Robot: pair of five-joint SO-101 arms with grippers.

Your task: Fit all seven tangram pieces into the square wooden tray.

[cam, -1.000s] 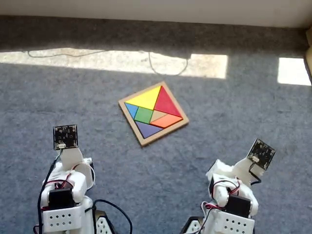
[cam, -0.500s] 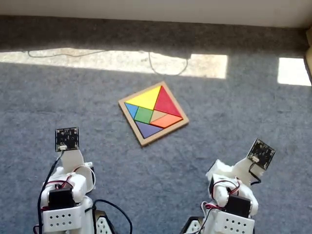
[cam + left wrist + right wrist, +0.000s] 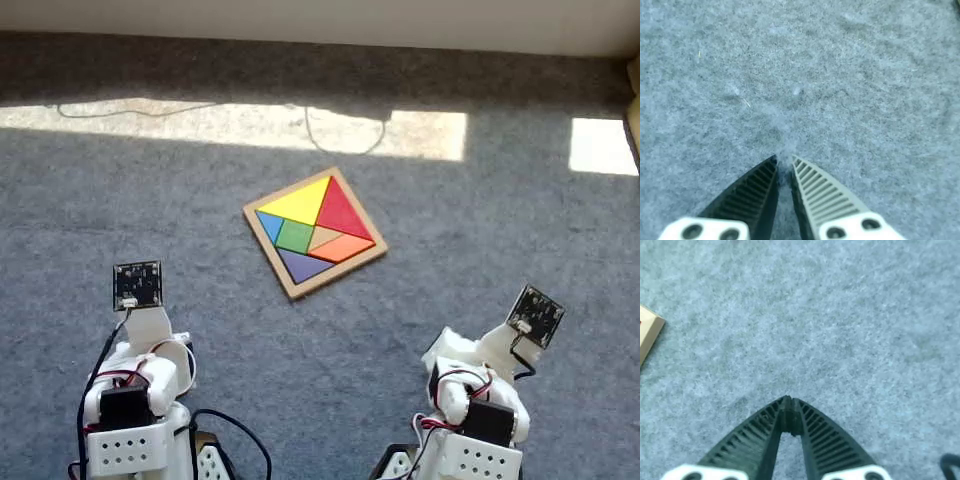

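1. I've got the grey carpet (image 3: 500,260) across the whole high view, with a sunlit band (image 3: 230,127) running along the upper part.
2. My two arms are parked at the bottom edge: the left arm (image 3: 135,385) in the lower left corner and the right arm (image 3: 480,400) in the lower right. Both are well apart from the puzzle.
3. The square wooden tray (image 3: 294,290) lies just left of centre, turned corner-up like a diamond.
4. Counting pieces inside it, I get:
   - yellow triangle (image 3: 298,203)
   - red triangle (image 3: 343,212)
   - purple triangle (image 3: 300,264)
   - orange parallelogram (image 3: 345,247)
   - green square (image 3: 295,236)
   - blue triangle (image 3: 268,225)
   - tan triangle (image 3: 322,238)
5. That's seven, and they look flush within the rim. No loose piece shows on the carpet, so I'd call the job finished with nothing left to place.
6. The left gripper (image 3: 785,161) hangs over bare carpet with its jaws pinched down to a sliver, holding nothing.
7. The right gripper (image 3: 790,399) has its tips touching and is empty too, with a tray corner (image 3: 647,335) off to the side.
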